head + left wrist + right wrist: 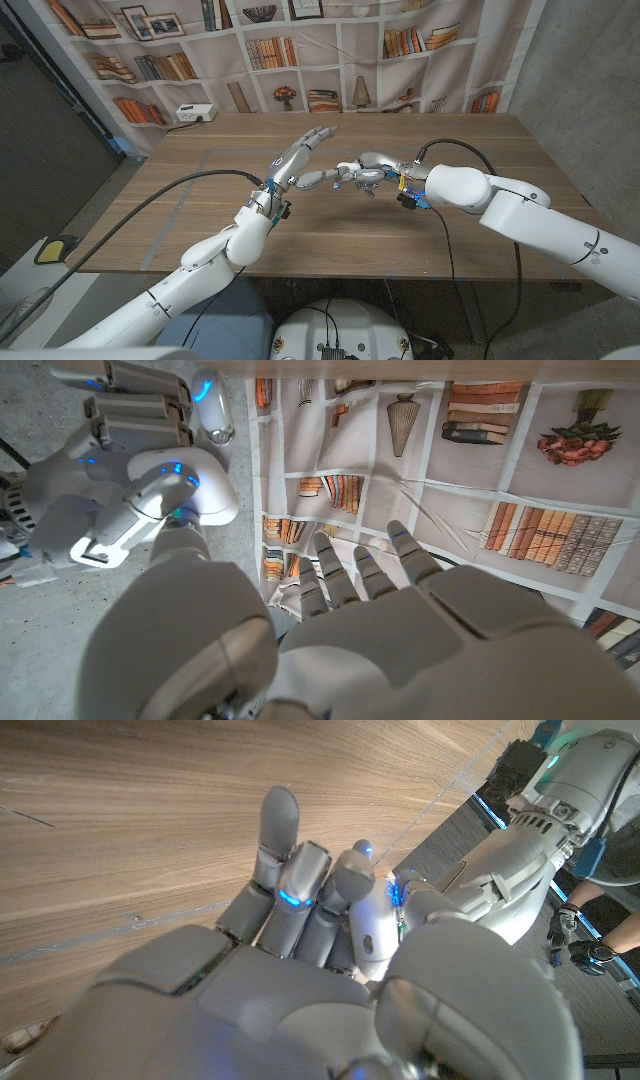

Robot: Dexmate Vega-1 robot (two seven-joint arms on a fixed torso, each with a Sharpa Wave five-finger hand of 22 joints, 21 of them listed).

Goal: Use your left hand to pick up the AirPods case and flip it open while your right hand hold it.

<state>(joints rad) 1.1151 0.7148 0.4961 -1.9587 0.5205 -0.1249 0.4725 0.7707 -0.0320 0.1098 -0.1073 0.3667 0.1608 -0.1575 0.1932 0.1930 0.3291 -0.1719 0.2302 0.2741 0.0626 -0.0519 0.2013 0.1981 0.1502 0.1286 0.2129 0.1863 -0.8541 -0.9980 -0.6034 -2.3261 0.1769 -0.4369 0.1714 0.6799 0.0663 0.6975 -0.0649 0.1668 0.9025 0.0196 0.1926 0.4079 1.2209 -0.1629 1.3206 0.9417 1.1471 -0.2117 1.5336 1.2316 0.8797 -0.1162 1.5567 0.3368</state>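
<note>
Over the wooden table (420, 230), the right hand (362, 175) curls its fingers (300, 885) round a small white rounded thing, apparently the AirPods case (368, 935), w/ a tiny blue light on it; lid state can't be told. The left hand (300, 155) is lifted beside it, fingers (345, 575) straight and slightly apart, holding nothing, its thumb reaching the white thing in the right hand. Behind the table hangs a bookshelf-print backdrop (300, 50); a white power strip (192, 113) sits at the far left edge. A person's gloved hand (590, 952) shows in the right wrist view.
</note>
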